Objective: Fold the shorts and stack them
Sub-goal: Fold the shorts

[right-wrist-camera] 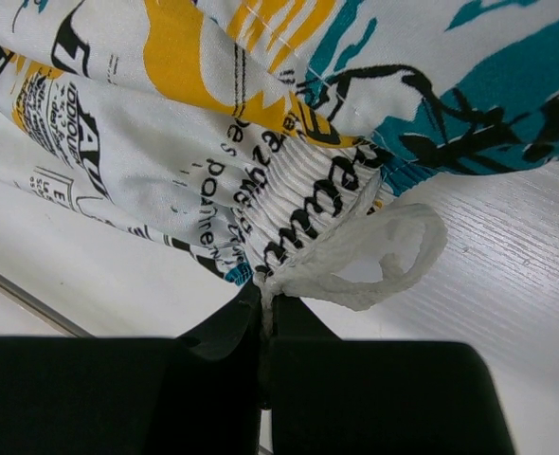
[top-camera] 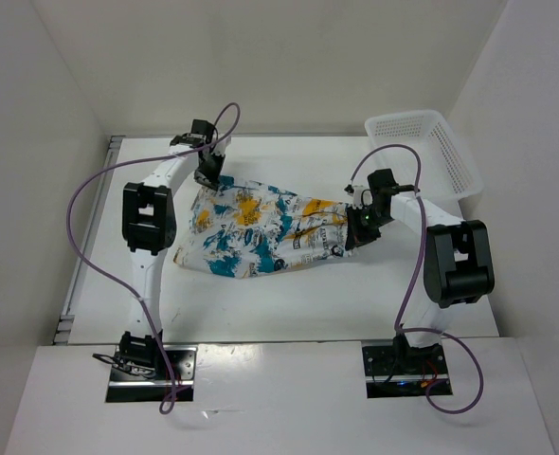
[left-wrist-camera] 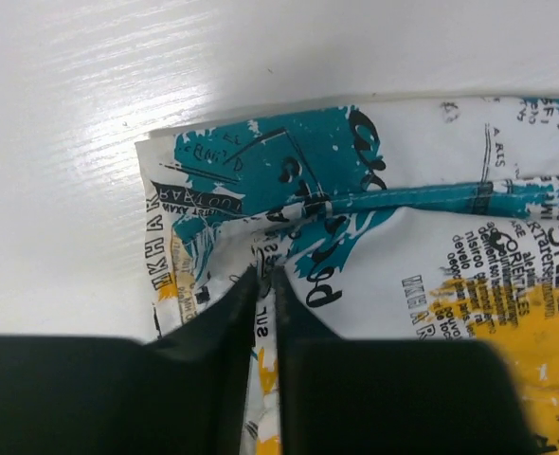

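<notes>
The shorts (top-camera: 261, 232), white with teal, yellow-orange and black print, lie spread and rumpled across the middle of the table. My left gripper (top-camera: 209, 178) is at their far left corner. In the left wrist view its fingers (left-wrist-camera: 265, 275) are pinched together on a raised fold of the shorts (left-wrist-camera: 403, 218) near the hem corner. My right gripper (top-camera: 360, 232) is at the right end of the shorts. In the right wrist view it (right-wrist-camera: 265, 301) is shut on the gathered waistband of the shorts (right-wrist-camera: 261, 114), where a white drawstring loop (right-wrist-camera: 393, 256) hangs out.
A white plastic lattice basket (top-camera: 455, 161) stands at the back right corner, tilted against the wall. White walls close in the table (top-camera: 289, 303) on the left, back and right. Both arm bases sit at the near edge.
</notes>
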Controlling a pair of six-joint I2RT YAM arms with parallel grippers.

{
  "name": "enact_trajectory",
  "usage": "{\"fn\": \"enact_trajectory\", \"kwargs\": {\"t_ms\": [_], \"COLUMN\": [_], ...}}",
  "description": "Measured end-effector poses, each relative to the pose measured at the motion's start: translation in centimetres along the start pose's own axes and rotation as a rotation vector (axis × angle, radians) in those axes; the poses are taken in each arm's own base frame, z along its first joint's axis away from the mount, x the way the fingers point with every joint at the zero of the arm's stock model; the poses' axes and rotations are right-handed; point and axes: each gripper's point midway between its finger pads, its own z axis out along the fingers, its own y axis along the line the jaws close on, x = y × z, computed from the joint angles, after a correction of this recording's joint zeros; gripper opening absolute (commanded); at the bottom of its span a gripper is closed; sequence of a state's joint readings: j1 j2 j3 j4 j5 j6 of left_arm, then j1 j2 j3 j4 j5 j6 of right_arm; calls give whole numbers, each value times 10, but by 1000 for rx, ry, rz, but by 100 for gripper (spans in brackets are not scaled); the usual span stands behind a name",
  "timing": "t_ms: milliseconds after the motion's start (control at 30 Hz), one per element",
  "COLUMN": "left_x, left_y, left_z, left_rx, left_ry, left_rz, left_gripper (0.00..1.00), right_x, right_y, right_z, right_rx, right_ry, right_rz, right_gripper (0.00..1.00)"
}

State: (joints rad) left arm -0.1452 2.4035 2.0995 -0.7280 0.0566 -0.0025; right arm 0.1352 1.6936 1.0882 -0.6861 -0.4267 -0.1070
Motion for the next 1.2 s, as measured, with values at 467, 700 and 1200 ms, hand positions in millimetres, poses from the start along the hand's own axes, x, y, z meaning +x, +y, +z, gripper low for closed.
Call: {"fn": "enact_trajectory", "kwargs": {"t_ms": [467,700,1200], "left_x": [-2,3,-4], "left_y": [-6,-15,-16], "left_z": [-3,-1,-17], "left_rx": [21,65,53], "left_ry": [-8,5,-19], "left_rz": [8,1,10], "left_gripper": [63,28,0], "right_x": [1,1,1], "right_y": [0,1,2], "right_z": [0,0,0], "right_rx": [-1,-9,-19], "right_ry": [4,3,4], "right_rz": [-4,-16,-23], "right_gripper": [0,0,0]}}
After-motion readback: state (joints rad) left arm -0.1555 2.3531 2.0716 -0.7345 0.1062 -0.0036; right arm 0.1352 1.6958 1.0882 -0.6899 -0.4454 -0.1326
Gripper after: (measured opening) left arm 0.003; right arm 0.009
